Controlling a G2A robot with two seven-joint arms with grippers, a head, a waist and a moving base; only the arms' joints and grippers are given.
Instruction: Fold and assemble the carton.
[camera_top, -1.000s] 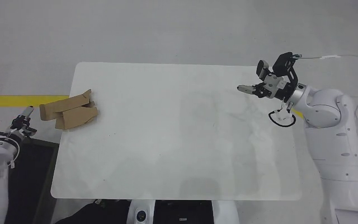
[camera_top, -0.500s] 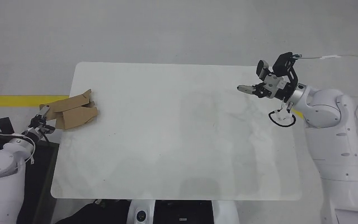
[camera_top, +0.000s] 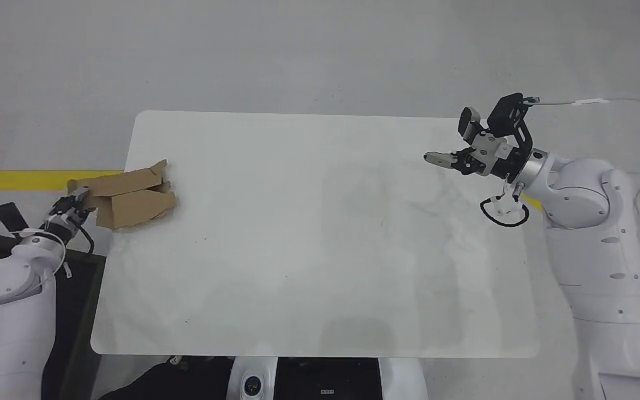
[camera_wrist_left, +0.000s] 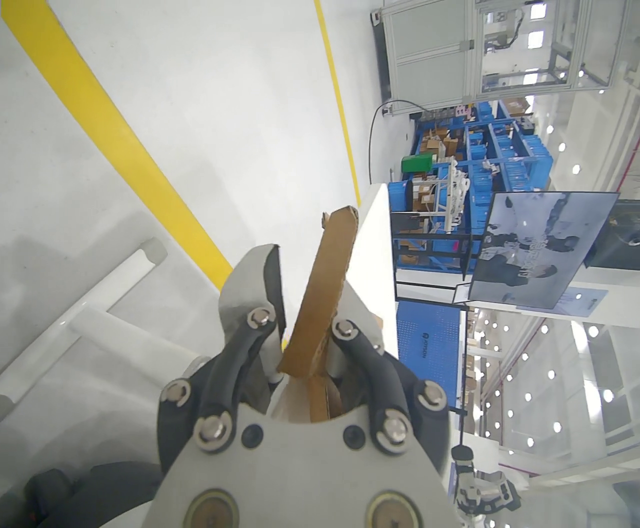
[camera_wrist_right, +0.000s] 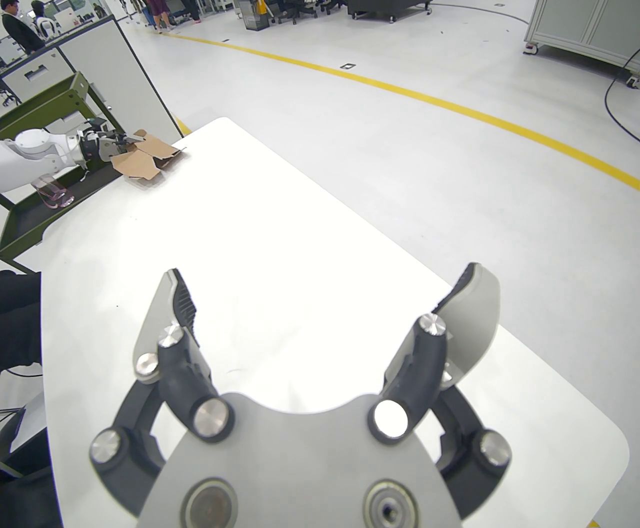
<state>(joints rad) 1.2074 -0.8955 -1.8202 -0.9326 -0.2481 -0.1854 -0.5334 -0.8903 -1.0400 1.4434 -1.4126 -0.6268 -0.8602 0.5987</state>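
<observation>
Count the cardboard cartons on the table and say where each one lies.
1. The flattened carton lies at the table's edge on the left arm's side, one flap between the left tool's fingers. Another could hide beneath.

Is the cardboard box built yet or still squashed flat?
Still flat. The box lies collapsed at the table edge, one flap between the fingers of the left end effector.

Floor (camera_top: 320, 50): pale grey, glossy, marked with a yellow line (camera_top: 30, 180). White surface (camera_top: 320, 260), rounded corners. A dark green cart (camera_wrist_right: 45, 107) stands just beside it. Far end of hall: blue storage racks (camera_wrist_left: 450, 165), grey panelled enclosure (camera_wrist_left: 430, 50), large display screen (camera_wrist_left: 535, 250), rows of ceiling lights (camera_wrist_left: 551, 374).
</observation>
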